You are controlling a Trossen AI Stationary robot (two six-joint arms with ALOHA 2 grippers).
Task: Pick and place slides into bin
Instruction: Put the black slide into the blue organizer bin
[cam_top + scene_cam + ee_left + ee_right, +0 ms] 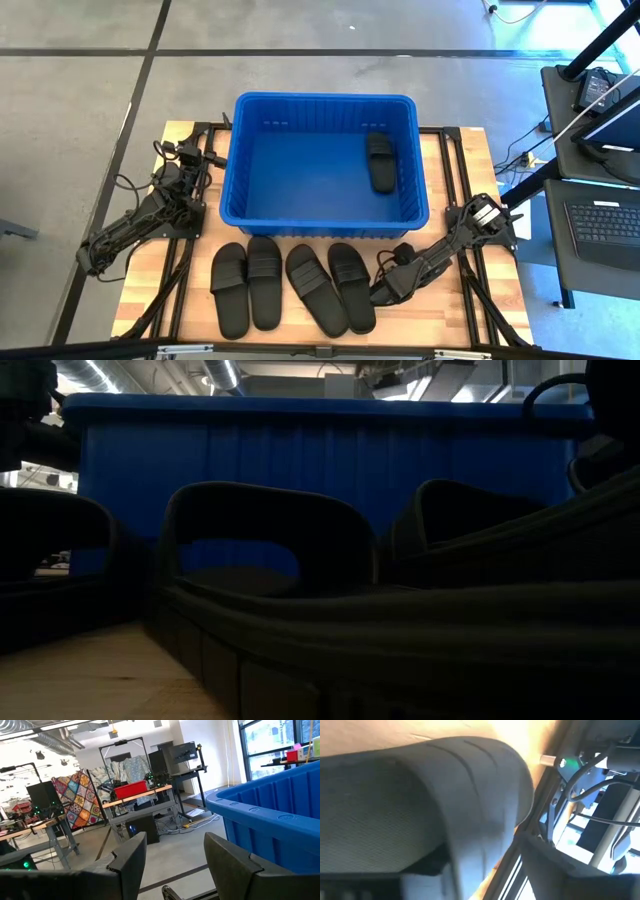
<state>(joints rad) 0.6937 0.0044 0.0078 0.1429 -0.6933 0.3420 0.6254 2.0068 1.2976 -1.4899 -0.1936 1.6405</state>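
The blue bin (pixel 240 150) stands at the table's far middle, with one black slide (pixel 381 162) lying on its floor at the right end. Several more slides lie side by side on the wood in front of it (pixel 265 282). The rightmost of them (pixel 352 285) has my right gripper (pixel 384 291) at its right side, slanting down and still open around its strap's edge. In the right wrist view its strap (pixel 465 780) fills the picture. My left gripper (pixel 175 865) is open and holds nothing, level beside the bin's left end (pixel 208 160). My right gripper has yet to close on the rightmost slide at its right side, where the strap meets the sole (pixel 492 837). One finger (pixel 560 875) is outside the strap, and the other seems to be under it. The fingers come slanting down from the table's right. The slide lies flat on the table.
Black frame rails (pixel 462 215) run along both sides of the wooden table top. Bare wood is free at the near right (pixel 440 320) and near left corners. In the low view the bin's wall (pixel 320 450) rises right behind the slides.
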